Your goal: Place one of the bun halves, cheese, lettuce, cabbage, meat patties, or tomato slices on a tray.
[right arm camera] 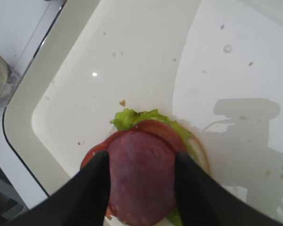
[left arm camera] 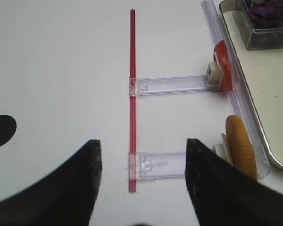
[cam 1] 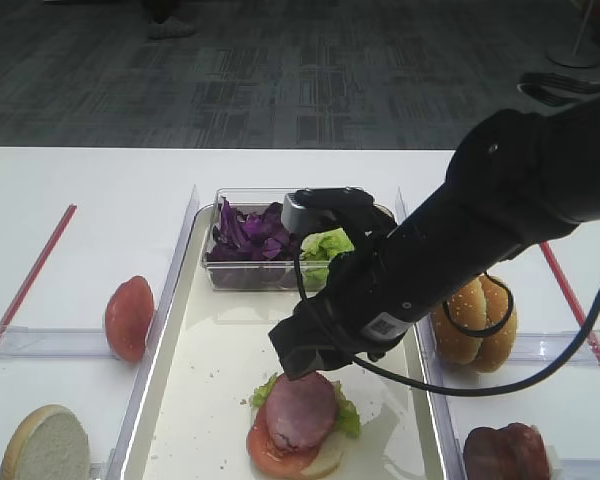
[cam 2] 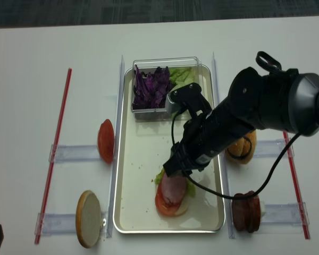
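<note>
Meat patties are split between two places: one patty [cam 1: 302, 408] is laid on top of a stack on the tray [cam 1: 205, 400], over a tomato slice [cam 1: 268, 450], lettuce [cam 1: 346, 412] and a pale bun half [cam 1: 327, 462]; the spare patties [cam 1: 505, 452] are stood on edge in a holder on the bench [cam 1: 80, 200], right of the tray. The right gripper [right arm camera: 141, 181] is held directly over the stack with its jaws parted, one on either side of the patty, which is not clasped. The left gripper [left arm camera: 142, 176] is kept over bare bench beside a red strip [left arm camera: 132, 94], jaws spread wide and empty. Purple cabbage [cam 1: 248, 232] is kept in a clear tub [cam 1: 220, 275] at the tray's far end.
</note>
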